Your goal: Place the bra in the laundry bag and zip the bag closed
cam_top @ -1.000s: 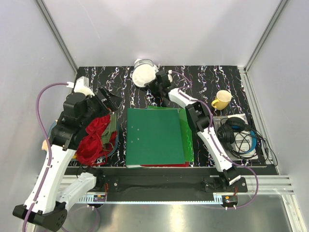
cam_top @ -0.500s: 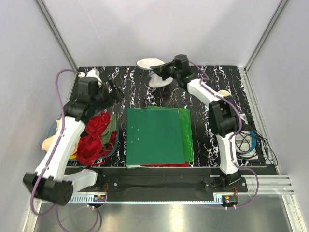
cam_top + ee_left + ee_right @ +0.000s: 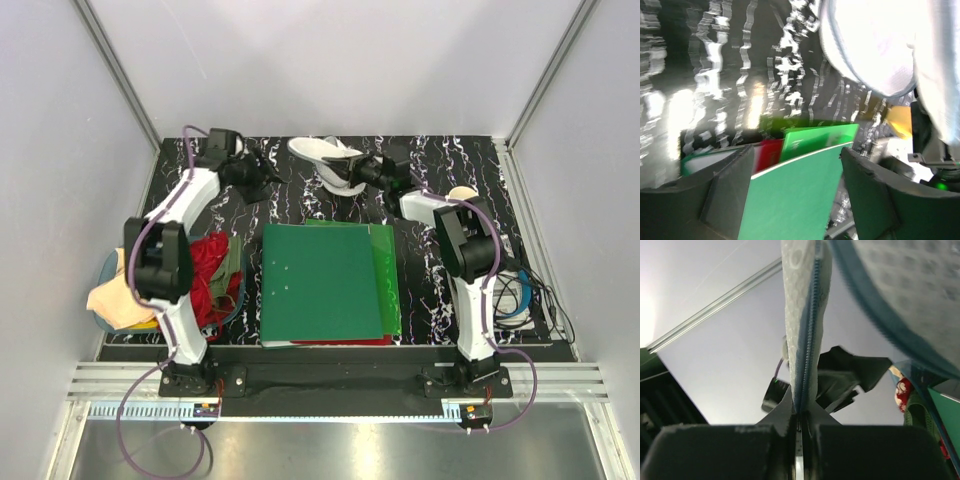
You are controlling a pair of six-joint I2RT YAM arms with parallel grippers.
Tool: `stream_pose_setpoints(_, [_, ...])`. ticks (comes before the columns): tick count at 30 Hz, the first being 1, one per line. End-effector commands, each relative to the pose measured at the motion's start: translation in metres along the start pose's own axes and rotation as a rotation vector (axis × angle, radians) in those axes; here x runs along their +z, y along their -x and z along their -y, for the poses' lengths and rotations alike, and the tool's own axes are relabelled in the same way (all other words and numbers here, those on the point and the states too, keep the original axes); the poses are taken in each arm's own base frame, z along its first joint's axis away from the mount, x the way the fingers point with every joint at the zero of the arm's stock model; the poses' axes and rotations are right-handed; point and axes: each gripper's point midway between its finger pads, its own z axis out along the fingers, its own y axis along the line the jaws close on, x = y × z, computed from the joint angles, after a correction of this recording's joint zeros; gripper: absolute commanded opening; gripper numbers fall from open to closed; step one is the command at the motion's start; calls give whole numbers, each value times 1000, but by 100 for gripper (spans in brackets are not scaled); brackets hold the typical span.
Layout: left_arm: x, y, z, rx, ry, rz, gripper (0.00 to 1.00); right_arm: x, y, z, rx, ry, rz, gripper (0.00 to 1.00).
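Bag work is not far along, by my judgement. The bag (image 3: 322,152) is held up at the top centre of the frame, over the back of the table (image 3: 290,205). The right pincer (image 3: 352,170) is fully closed on its zipper edge, and the rim runs leftward from there. The left pincer (image 3: 262,172) is wide open and holds nothing, and the bag is just to its right. The bra (image 3: 115,300) lies well apart at the lower left, beside the red cloth (image 3: 205,270). The left arm is nearer to it, so it would have to reach back toward its own base.
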Motion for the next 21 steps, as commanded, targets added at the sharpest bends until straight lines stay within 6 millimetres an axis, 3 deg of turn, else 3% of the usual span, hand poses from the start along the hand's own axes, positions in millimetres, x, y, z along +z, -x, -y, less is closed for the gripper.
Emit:
stream_pose_setpoints(1, [15, -1, 70, 41, -233, -30, 66, -28, -38, -83, -101, 229, -105, 0])
stream_pose_setpoints(5, [47, -3, 77, -47, -299, -39, 64, -32, -36, -100, -50, 290, -70, 0])
stream_pose_setpoints(7, [56, -1, 84, -54, -325, -24, 64, -34, -36, -101, -31, 294, -61, 0])
stream_pose_setpoints(12, [88, -1, 78, -134, -301, -22, 71, -38, -30, -102, 4, 326, -40, 0])
stream_pose_setpoints(21, [125, 0, 93, -222, -332, -35, 79, -39, -37, -112, 26, 363, -33, 0])
